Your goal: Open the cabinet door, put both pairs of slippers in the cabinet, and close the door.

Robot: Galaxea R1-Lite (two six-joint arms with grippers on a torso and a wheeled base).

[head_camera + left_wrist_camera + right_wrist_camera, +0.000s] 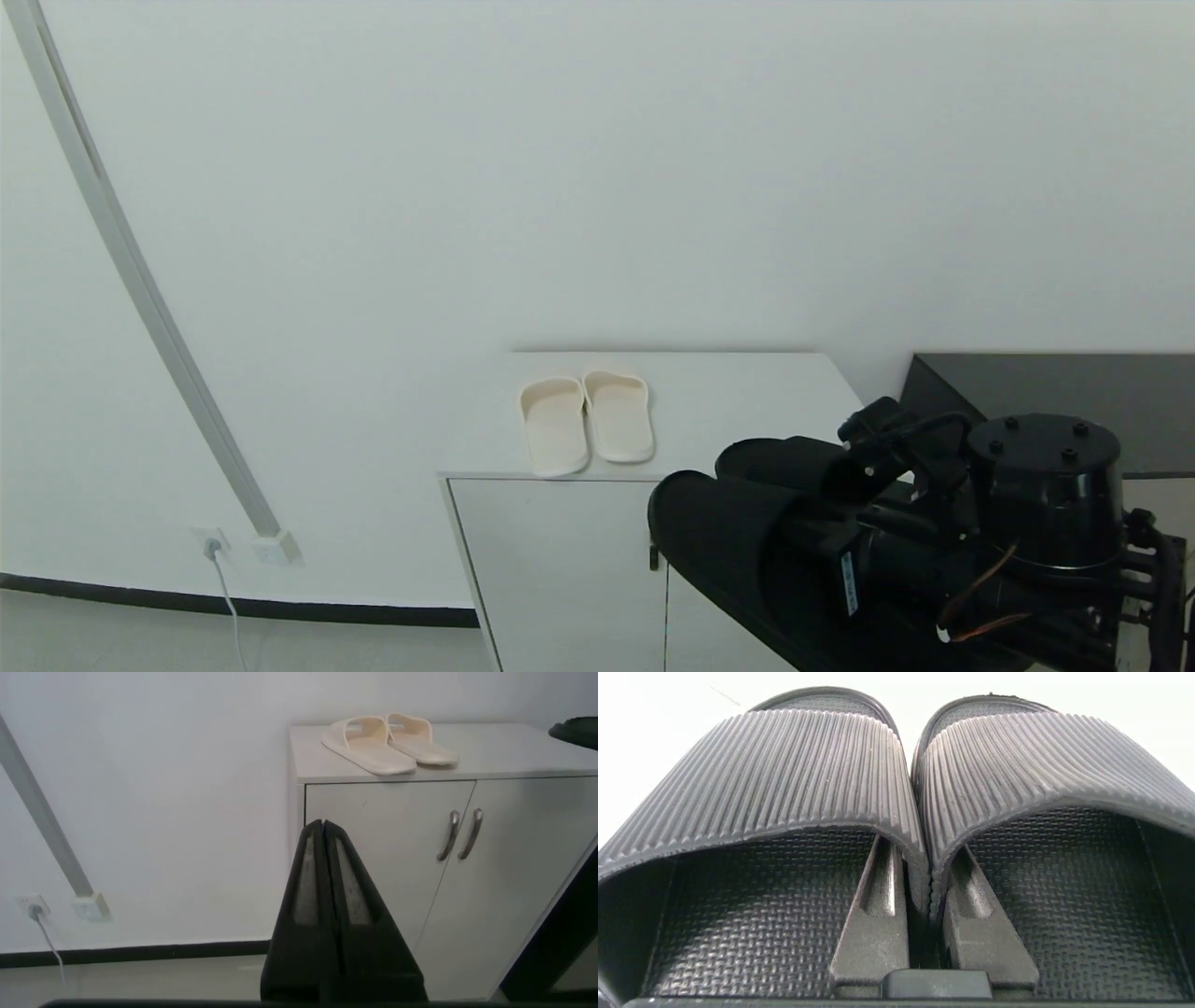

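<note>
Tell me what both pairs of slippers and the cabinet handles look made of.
Black slippers: matte moulded rubber or foam, judging by ribbed straps and a diamond-textured footbed. Cream slippers: smooth, matte, seamless one-piece look, likely moulded foam or plastic. Cabinet handles: probably brushed metal, grey with a soft sheen.

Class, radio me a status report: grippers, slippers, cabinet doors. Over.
Right gripper shut on black slippers. Left gripper shut, empty. Cream slippers atop cabinet. Doors closed, blocking entry.
</note>
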